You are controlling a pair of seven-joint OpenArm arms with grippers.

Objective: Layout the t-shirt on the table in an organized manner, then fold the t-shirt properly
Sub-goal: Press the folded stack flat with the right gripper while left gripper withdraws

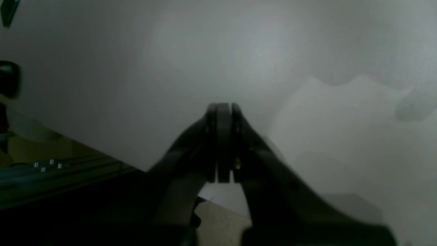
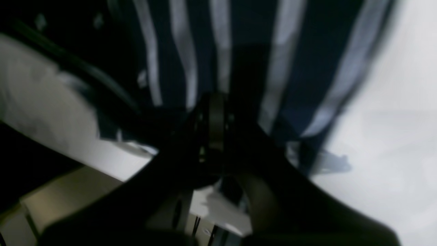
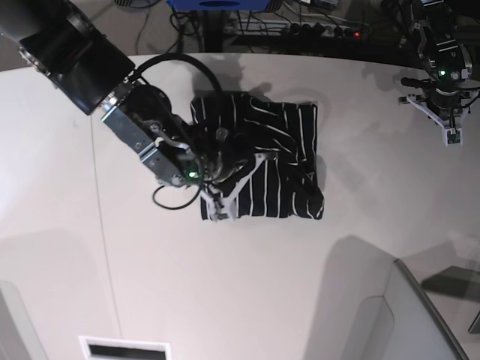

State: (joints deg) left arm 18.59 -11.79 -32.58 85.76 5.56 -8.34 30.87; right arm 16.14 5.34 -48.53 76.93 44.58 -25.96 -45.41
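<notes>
The t-shirt [image 3: 277, 161], dark navy with thin white stripes, lies bunched in a rough square at the middle of the white table [image 3: 225, 285]. My right gripper [image 3: 229, 157] sits low over the shirt's left part. In the right wrist view its fingertips [image 2: 215, 102] are pressed together with the striped t-shirt [image 2: 300, 68] gathered around them, and bare table [image 2: 392, 102] shows to the right. My left gripper [image 3: 450, 112] is at the far right back of the table, away from the shirt. In the left wrist view the left gripper [image 1: 223, 109] is shut and empty over the bare table [image 1: 136, 68].
A thin seam line [image 3: 101, 225] runs down the table's left side. A grey panel [image 3: 420, 315] stands at the front right corner. Cables and a power strip [image 3: 322, 26] lie behind the table's curved back edge. A metal rail [image 1: 51, 167] shows beyond the table edge.
</notes>
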